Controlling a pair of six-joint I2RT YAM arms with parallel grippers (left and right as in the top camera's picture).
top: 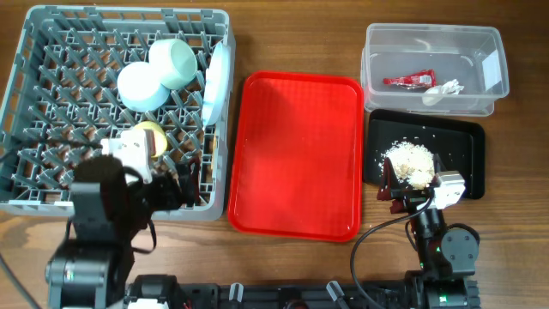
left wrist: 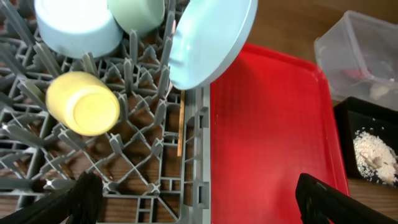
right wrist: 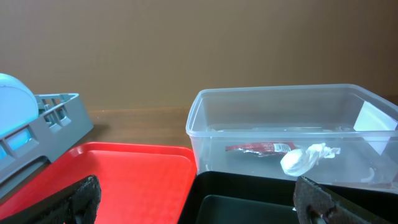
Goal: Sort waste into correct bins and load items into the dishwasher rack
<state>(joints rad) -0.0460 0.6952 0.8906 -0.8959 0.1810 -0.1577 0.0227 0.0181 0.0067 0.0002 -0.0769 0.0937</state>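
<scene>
The grey dishwasher rack [top: 129, 11] fills the table's left side, with the red serving tray [top: 296, 154] just beside it. Right of that tray, the clear tub [top: 433, 33] sits behind the shallow black tray [top: 473, 159].

The left gripper [left wrist: 199, 205] hovers over the rack's near right corner. The right gripper [right wrist: 199, 202] hangs over the black tray's near edge. Both have their jaws spread wide and hold nothing.

In the rack:
- The pale blue plate [top: 217, 81] stands on edge against the right wall.
- The mint-green bowl [top: 176, 60] touches the light blue bowl [top: 141, 87].
- The yellow cup [top: 147, 137] lies nearer.
- A thin wooden stick [left wrist: 180, 124] lies by the right wall.

Beige food scraps [top: 410, 163] are heaped in the black tray. The red wrapper [top: 412, 81] and white crumpled scrap [top: 442, 91] lie in the tub.
</scene>
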